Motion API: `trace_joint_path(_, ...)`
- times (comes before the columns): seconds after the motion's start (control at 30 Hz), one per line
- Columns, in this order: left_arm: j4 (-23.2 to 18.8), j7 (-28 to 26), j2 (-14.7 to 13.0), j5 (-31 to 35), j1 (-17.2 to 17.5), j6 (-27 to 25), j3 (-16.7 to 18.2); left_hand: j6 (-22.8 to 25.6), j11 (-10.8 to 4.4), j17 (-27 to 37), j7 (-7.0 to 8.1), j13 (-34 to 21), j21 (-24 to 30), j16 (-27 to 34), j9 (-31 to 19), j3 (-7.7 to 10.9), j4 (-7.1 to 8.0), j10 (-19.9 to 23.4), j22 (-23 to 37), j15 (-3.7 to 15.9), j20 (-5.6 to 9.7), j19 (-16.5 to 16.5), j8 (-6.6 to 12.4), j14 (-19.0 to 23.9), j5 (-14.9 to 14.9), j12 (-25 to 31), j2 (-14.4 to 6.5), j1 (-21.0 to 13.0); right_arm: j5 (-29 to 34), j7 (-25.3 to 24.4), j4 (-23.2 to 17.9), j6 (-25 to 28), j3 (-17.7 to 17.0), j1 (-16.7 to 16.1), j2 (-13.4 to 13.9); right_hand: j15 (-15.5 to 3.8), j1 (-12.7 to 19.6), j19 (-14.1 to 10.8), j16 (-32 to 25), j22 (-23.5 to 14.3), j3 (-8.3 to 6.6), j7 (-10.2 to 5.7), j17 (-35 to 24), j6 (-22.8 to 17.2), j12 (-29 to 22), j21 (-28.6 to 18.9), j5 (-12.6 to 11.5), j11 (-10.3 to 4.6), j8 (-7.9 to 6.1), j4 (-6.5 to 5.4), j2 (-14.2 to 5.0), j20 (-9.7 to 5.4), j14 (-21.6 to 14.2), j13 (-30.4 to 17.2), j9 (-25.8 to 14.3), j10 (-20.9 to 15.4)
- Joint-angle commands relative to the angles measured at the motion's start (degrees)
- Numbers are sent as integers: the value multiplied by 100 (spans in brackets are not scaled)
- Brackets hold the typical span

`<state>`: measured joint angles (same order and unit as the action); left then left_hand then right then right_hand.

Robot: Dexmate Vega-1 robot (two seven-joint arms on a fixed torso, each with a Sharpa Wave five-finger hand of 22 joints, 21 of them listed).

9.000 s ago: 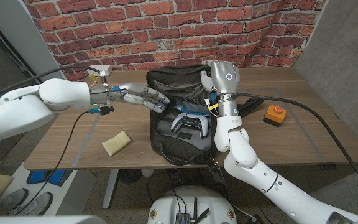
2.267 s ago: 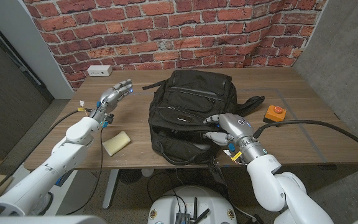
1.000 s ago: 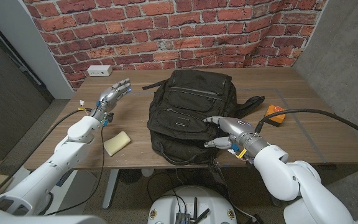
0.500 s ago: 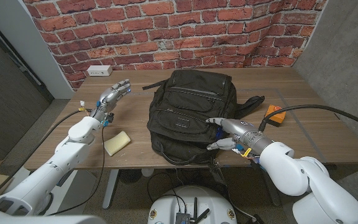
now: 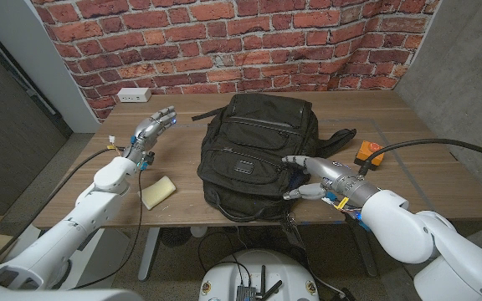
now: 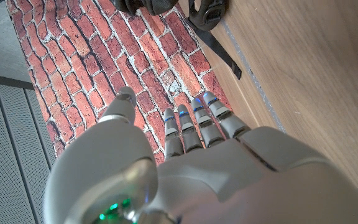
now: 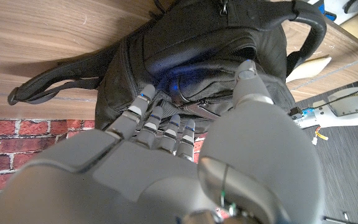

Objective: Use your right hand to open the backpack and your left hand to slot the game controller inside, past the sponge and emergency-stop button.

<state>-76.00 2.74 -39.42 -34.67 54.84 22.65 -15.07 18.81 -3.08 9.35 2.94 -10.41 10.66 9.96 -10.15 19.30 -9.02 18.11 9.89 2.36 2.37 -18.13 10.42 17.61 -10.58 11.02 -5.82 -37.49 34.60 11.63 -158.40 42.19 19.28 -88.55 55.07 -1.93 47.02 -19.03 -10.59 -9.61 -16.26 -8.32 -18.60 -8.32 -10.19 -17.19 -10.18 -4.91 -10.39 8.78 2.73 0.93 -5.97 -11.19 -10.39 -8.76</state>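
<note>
The backpack (image 5: 256,155) lies mid-tabletop, long axis running near to far, its flap down; I can't see the controller. My right hand (image 5: 312,177), the nearer one, hovers at its near right edge, fingers spread, grasping nothing. My left hand (image 5: 151,130) hangs released, far left beyond the sponge (image 5: 157,191). The emergency-stop button (image 5: 370,153) sits right, before the brick wall (image 5: 224,42).

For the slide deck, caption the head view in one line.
Right robot hand at the black backpack; left robot hand raised beyond the sponge.
</note>
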Motion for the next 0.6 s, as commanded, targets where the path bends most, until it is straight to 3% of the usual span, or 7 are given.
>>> trace_joint_path(0.03, -208, -359, 37, 114, 135, -57, 12, 51, -24, 9, -9, -2, 30, 9, -16, 26, 5, 35, -5, 178, 236, 14, 28, 72, -3, 16, -69, 8, -1307, -962, 328, -1058, -1597, -1107, -57, 27, -120, -14, -47, -6, 33, 25, 14, -85, -47, 10, 2, 32, -43, -44, 4, 44, -8, -9, -15, -74)
trace_joint_path(0.6, -503, -612, 64, 231, 199, -285, -46, 7, -53, 11, 32, -2, 3, -15, -16, 18, 10, -33, -6, 178, 268, 100, 7, -10, 10, -11, -29, 89, -1805, -1407, 1051, -2249, -2307, -1320, -424, 19, -439, 83, -101, -4, 89, 83, 56, -202, -95, 156, -29, 102, -84, -209, -138, -50, -9, 2, -12, -165)
